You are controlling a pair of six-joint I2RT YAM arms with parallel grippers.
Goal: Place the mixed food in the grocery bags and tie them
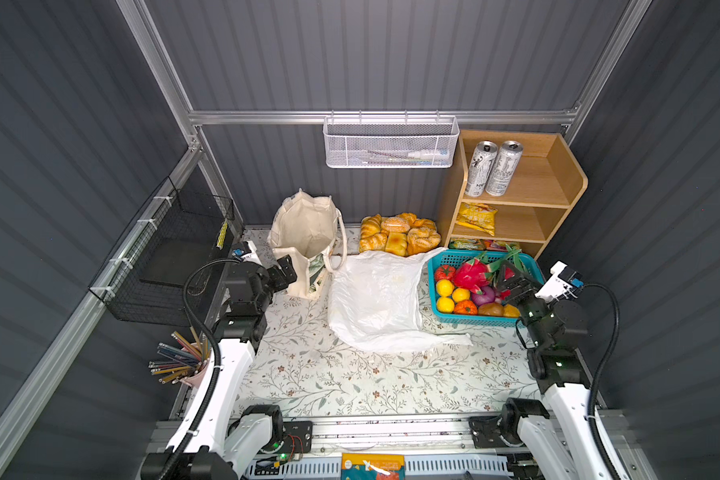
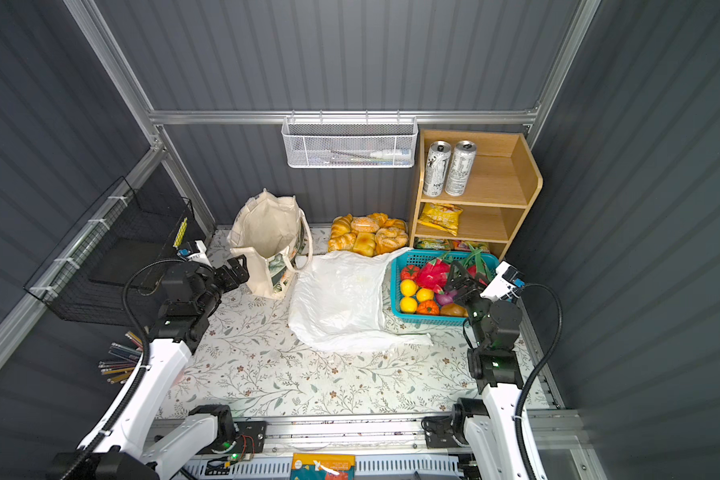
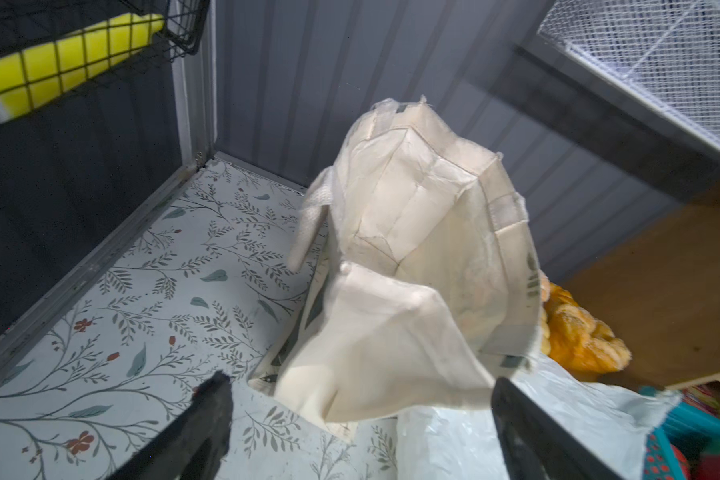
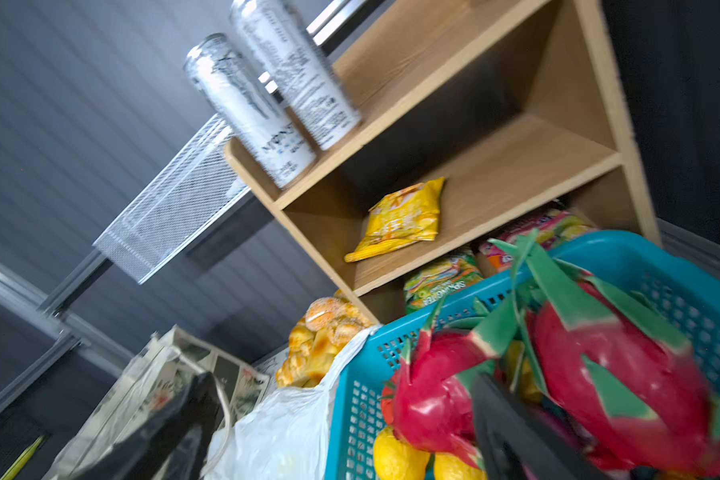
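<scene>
Both top views: right gripper (image 1: 511, 284) low over the turquoise basket (image 1: 474, 320), right above the dragon fruits (image 1: 470, 274). Left gripper (image 1: 285, 270) just beside the cream canvas tote (image 1: 304, 232), upright and open-mouthed. White plastic carrier bag (image 1: 375, 299) flat between tote and basket. Drink cans (image 1: 491, 168) and yellow snack packet (image 1: 476, 217) on the wooden shelf (image 1: 558, 183), untouched.

Left wrist view: fingers (image 3: 213, 411) spread wide, gripping nothing. Near wall of the tote slumped inward between them. Better to pinch that rim and draw it back, keeping the mouth wide for the drop.

Right wrist view, blurred: fingers (image 4: 504, 419) wide apart, nothing clamped. Nearer dragon fruit (image 4: 429, 399) to the right of them. Best to centre on the round pink-red body, not the green leafy tips. Close gently, since a smooth round fruit probably rolls or squirts out. Lift straight up clear of the basket wall before crossing to the tote.
</scene>
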